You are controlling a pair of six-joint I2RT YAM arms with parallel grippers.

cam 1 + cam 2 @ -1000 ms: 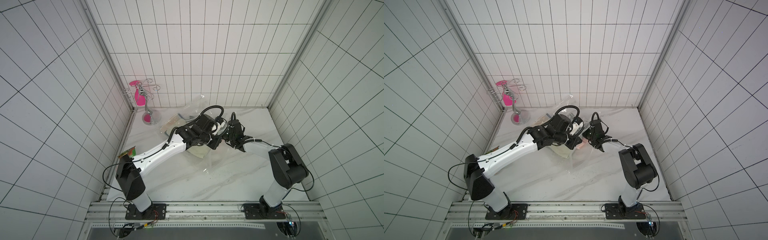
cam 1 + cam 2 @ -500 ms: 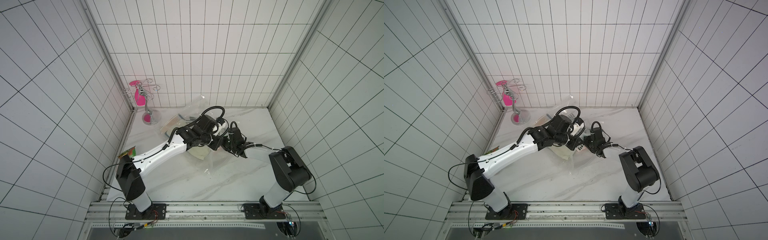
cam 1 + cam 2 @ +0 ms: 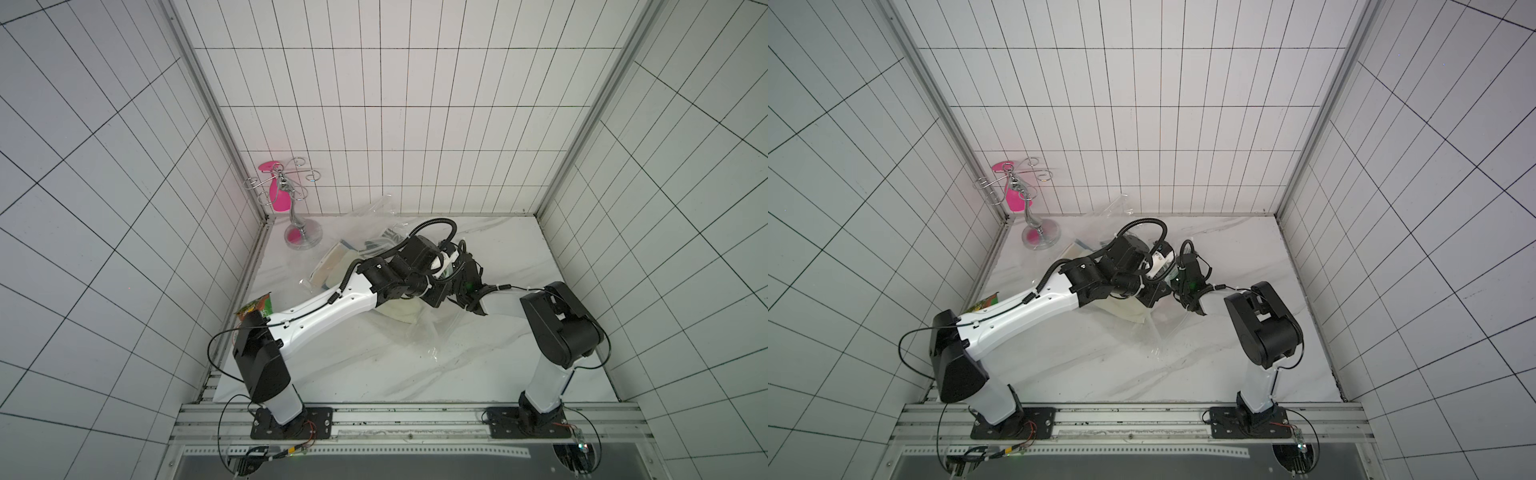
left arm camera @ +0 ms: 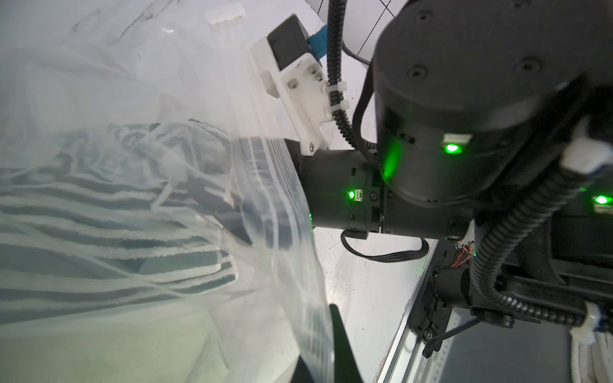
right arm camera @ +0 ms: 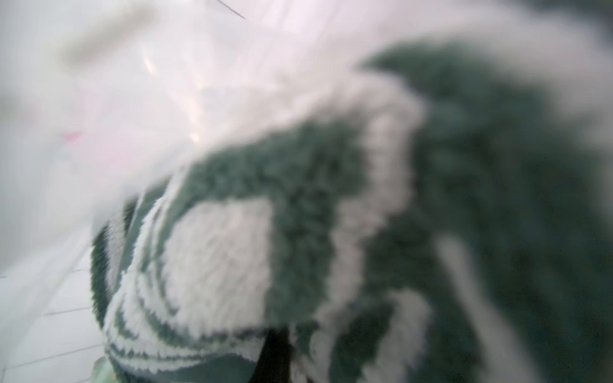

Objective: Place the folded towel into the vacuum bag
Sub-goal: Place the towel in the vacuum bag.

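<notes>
The vacuum bag (image 3: 428,336) (image 3: 1163,332) lies crumpled and clear on the marble table. My left gripper (image 4: 320,361) is shut on its ribbed zip edge and holds the mouth up. Through the plastic (image 4: 199,83) the folded towel (image 4: 99,212), green with white stripes, lies inside the bag. My right arm reaches through the mouth into the bag. In the right wrist view the towel (image 5: 232,252) fills the picture, blurred and very close. My right gripper (image 5: 285,358) is shut on a fold of it, with one dark finger (image 5: 275,358) showing. In both top views the left wrist hides the right gripper.
A wire stand with a pink piece (image 3: 291,195) stands in the back left corner. A green and orange snack packet (image 3: 255,307) leans at the left wall. A cream cloth (image 3: 399,311) lies under the arms. The bag's white slider clip (image 4: 225,15) lies on the table.
My right wrist has moved down and deeper into the bag, under the left wrist. The left arm has stayed in place, holding the bag's edge.
</notes>
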